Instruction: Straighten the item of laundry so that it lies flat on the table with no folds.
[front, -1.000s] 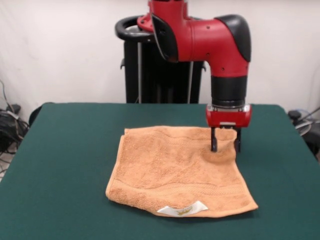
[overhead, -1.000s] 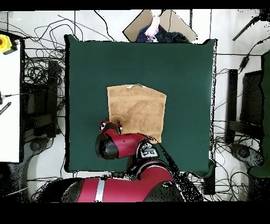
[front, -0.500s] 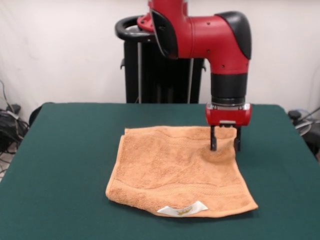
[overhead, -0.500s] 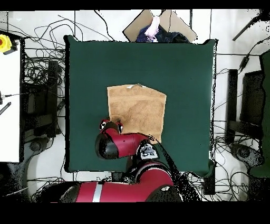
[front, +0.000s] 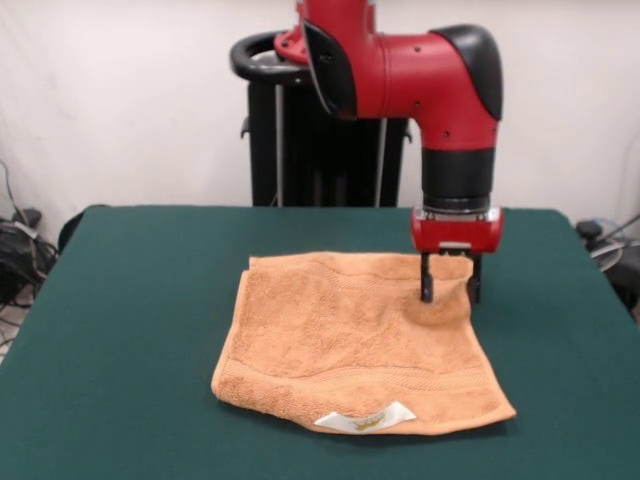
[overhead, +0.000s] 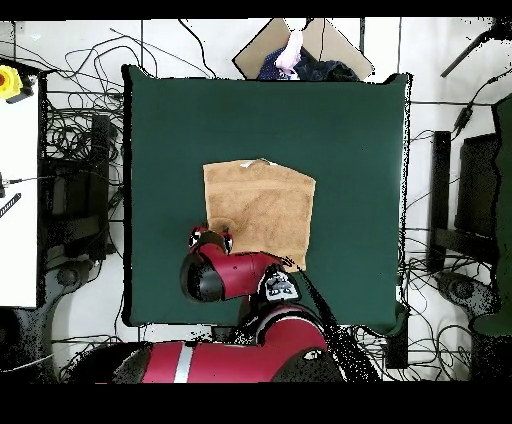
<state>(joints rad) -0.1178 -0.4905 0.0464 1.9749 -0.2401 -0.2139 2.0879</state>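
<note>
Looking at the jaws from the front and overhead, I see them spread, one finger (front: 428, 291) down on the towel's far right corner and the other just off its edge, placed as I judge to take that corner and draw it out. The towel (front: 350, 345) lies near the middle of the tabletop (front: 130, 330), mostly flat, label (front: 365, 418) at the near edge

Robot lab (cables (overhead: 70, 230) everywhere)
</note>
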